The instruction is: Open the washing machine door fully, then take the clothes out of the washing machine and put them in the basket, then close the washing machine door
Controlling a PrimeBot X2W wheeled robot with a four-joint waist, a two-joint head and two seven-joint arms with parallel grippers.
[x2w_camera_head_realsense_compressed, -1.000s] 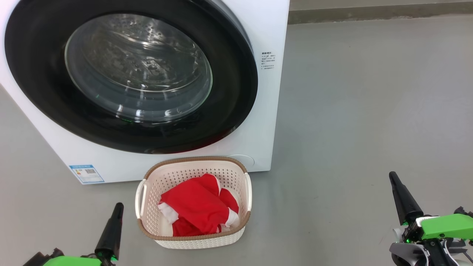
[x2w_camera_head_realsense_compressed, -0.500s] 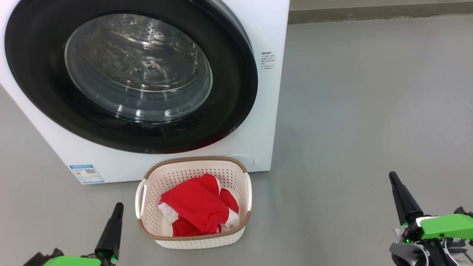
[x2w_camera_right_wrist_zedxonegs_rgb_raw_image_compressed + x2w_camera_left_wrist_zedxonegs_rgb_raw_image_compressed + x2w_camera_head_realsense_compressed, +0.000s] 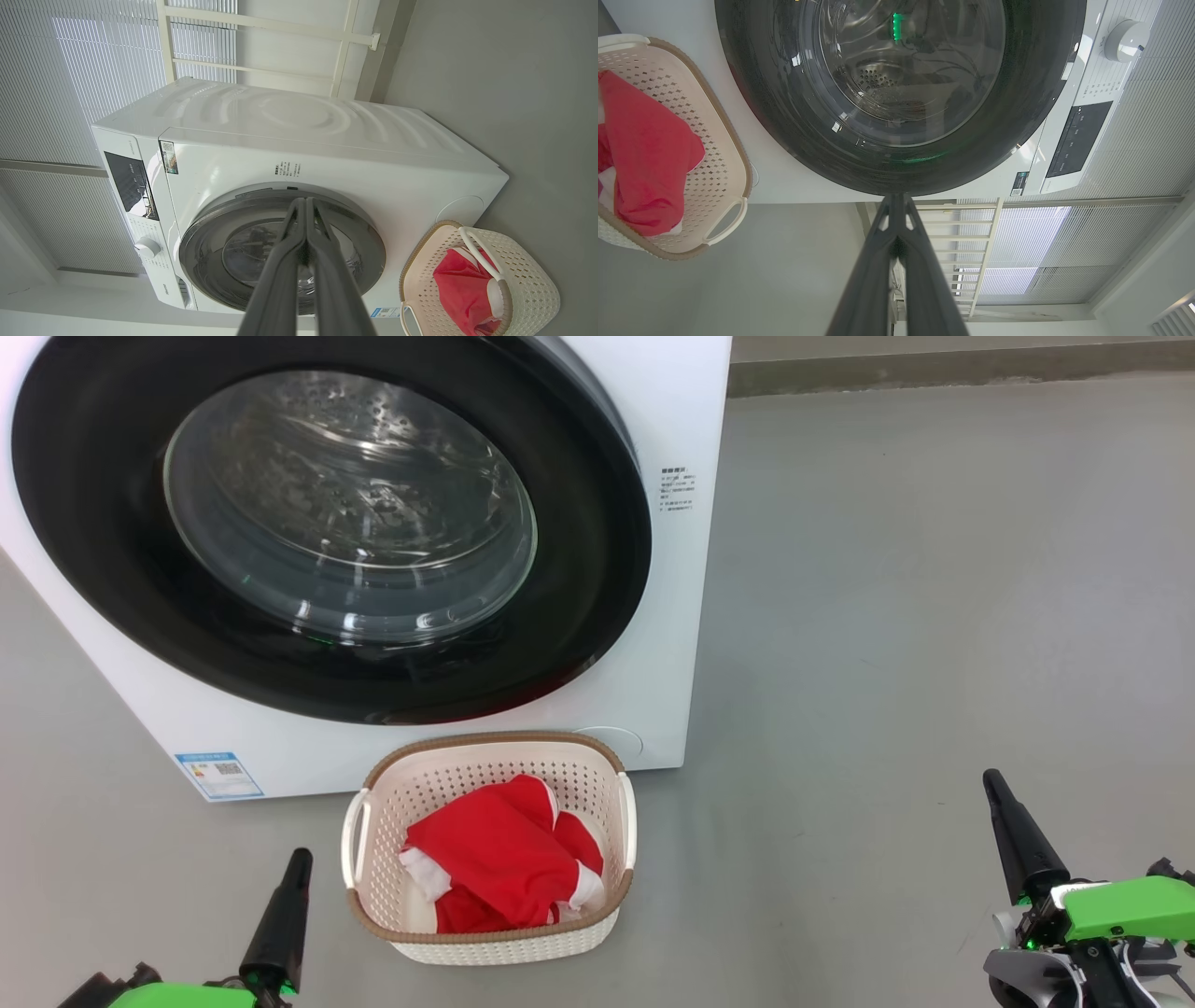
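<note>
Nothing legible — blue label (image 3: 218,775) and small black print (image 3: 678,490) on the washing machine (image 3: 695,616) are too tiny.

A grey floor (image 3: 934,569), white slatted blinds (image 3: 46,70), cream rail frame (image 3: 261,25).

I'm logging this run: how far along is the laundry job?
Looks finished. Done: the clothes lie in the basket, and the door sits shut on the washing machine, no red showing through its glass. In hand: nothing; the left gripper and right gripper are shut, touching nothing. Left: nothing visible.
</note>
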